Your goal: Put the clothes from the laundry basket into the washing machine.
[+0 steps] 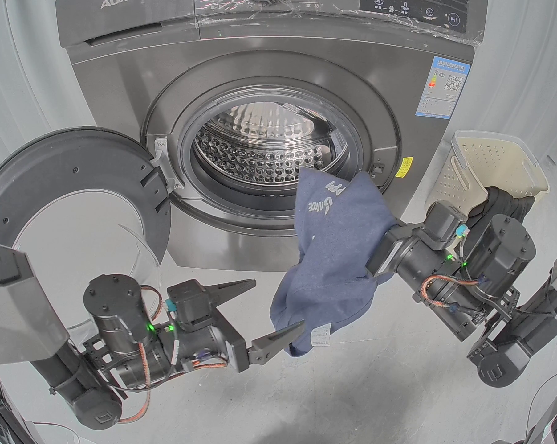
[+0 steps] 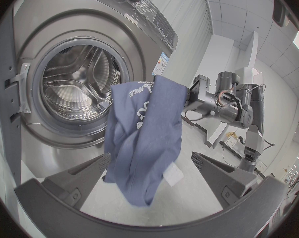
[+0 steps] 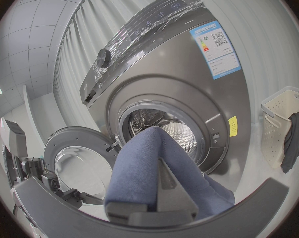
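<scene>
A blue garment with white print [image 1: 331,260] hangs in front of the washing machine [image 1: 266,50], just below the open drum mouth [image 1: 263,146]. My right gripper [image 1: 377,245] is shut on its upper part, and the cloth drapes over its fingers [image 3: 171,185]. My left gripper [image 1: 269,316] stands open below and to the left, its far fingertip close to the garment's lower hem [image 2: 146,182]. The cream laundry basket [image 1: 506,161] stands at the right of the machine with a dark garment [image 1: 506,201] hanging over its rim.
The round machine door [image 1: 69,198] is swung wide open on the left, close above my left arm. The floor [image 1: 377,390] is pale and bare in front of the machine. A white curtain [image 1: 531,63] hangs behind.
</scene>
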Controlling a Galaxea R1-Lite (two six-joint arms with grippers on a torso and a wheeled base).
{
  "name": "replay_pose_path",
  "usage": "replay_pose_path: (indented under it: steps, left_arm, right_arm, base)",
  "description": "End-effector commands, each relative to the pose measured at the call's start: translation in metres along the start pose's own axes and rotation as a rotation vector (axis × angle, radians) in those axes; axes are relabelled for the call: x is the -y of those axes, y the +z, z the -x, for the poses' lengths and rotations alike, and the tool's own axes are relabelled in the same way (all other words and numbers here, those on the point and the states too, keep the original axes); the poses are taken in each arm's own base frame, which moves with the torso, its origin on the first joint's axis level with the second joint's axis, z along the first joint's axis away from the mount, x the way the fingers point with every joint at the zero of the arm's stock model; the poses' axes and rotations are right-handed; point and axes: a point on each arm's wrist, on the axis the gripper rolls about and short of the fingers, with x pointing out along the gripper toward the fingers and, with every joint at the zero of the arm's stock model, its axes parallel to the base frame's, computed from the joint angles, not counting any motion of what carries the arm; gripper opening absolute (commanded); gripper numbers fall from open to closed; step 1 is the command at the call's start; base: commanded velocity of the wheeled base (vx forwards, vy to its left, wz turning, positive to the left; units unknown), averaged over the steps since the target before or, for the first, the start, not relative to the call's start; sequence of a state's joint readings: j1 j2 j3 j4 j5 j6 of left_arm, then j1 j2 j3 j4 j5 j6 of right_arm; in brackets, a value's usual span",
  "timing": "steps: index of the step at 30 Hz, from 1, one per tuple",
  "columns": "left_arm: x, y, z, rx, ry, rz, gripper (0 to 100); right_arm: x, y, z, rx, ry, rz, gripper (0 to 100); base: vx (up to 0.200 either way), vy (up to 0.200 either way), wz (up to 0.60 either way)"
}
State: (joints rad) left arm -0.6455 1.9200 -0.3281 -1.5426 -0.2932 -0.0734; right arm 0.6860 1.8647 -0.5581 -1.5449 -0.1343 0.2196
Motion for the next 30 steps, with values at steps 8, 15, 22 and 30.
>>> replay_pose_path:
  steps: [8,15,22,30]
  left_arm:
    - [-0.005,-0.004,-0.052,0.061,0.022,-0.015,100]
    - [-0.012,-0.016,-0.069,0.051,0.028,-0.014,100]
    - [-0.034,-0.028,-0.091,0.065,0.074,-0.025,100]
    - [-0.053,-0.029,-0.092,0.077,0.133,-0.025,100]
  right_arm:
    - [-0.023,-0.026,-0.012,-0.051,0.069,-0.005,0]
    - [-0.041,-0.027,-0.007,-0.059,0.125,-0.024,0]
    - [-0.07,-0.026,0.011,-0.075,0.174,-0.055,0]
    - [-0.07,-0.026,0.012,-0.075,0.172,-0.058,0]
  base:
    - [0.0,0.0,0.0]
    - [0.0,0.0,0.0]
    - [0.0,0.0,0.0]
    - [0.0,0.0,0.0]
